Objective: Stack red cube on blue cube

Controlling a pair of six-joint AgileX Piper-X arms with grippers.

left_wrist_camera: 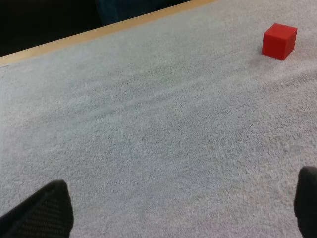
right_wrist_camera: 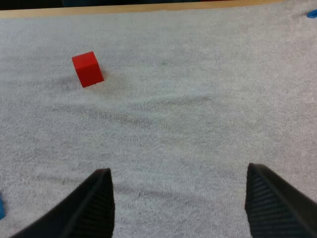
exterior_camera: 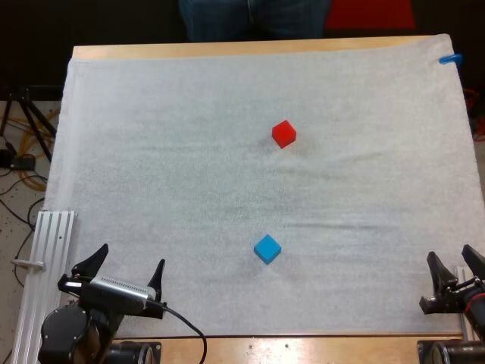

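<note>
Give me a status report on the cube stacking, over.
Both open and empty: left gripper, right gripper, at near edge of the mat. The red cube apart from blue cube, farther out, not stacked. Nothing lying between them.

White mat (exterior_camera: 151,152) covers wooden bench (exterior_camera: 227,50). Person's legs (exterior_camera: 254,19) at the far edge. Aluminium rail (exterior_camera: 51,246) beside mat's near-left corner. Tripod (exterior_camera: 36,121) and cables (exterior_camera: 23,182) on floor, left.

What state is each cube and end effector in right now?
red cube: resting on the mat, ungrasped, not stacked
blue cube: resting on the mat, top bare, apart from the red cube
left end effector: open, empty, over the mat's near edge
right end effector: open, empty, at the mat's near right corner
</note>
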